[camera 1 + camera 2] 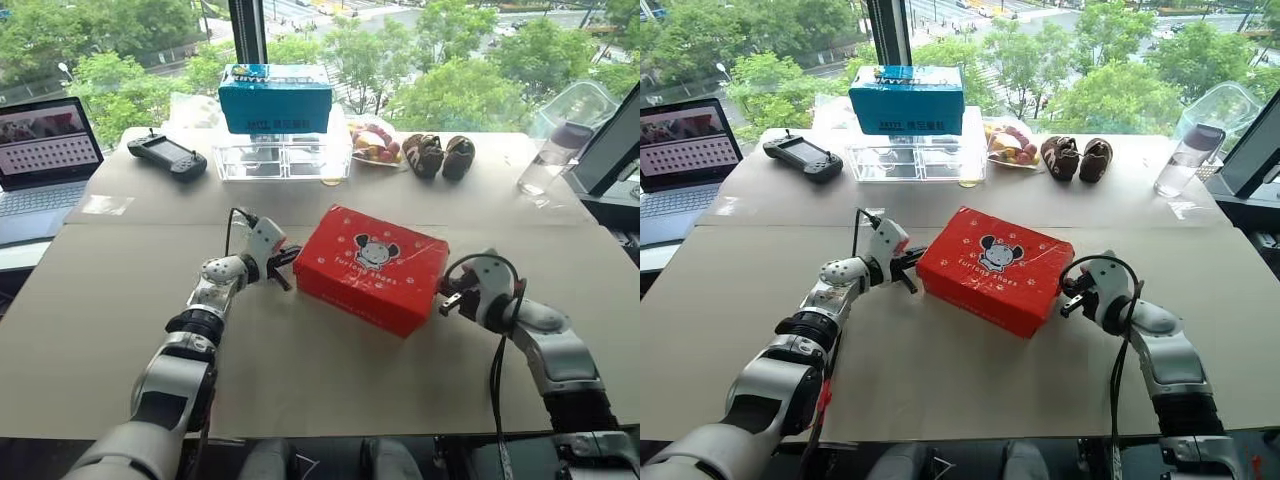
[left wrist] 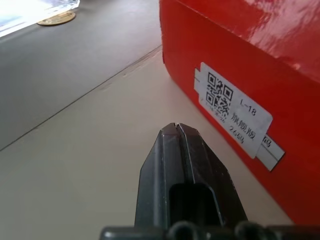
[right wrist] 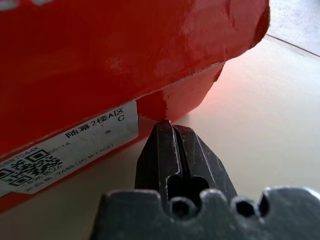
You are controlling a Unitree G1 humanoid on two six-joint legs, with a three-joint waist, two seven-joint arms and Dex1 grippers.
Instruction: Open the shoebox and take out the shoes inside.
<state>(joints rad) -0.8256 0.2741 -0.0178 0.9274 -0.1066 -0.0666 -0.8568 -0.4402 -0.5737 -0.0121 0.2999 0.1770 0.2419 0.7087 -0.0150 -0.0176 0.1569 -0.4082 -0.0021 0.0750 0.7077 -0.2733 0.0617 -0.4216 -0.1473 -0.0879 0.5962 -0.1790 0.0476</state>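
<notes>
Wide beige desk [image 1: 300, 380] under window. Red shoebox [image 1: 372, 266] lying closed at desk centre, lid down, cartoon mouse on top, set at angle. Teal-blue box [image 1: 275, 97] on clear tray [image 1: 270, 160] at far edge; laptop [image 1: 45, 160] far left; dark brown shoes [image 1: 438, 155] far right of tray. Left hand [image 1: 283, 267] at shoebox's left end, fingers pressed shut, holding nothing. Right hand [image 1: 449, 303] at shoebox's right end, fingers likewise shut, empty.
</notes>
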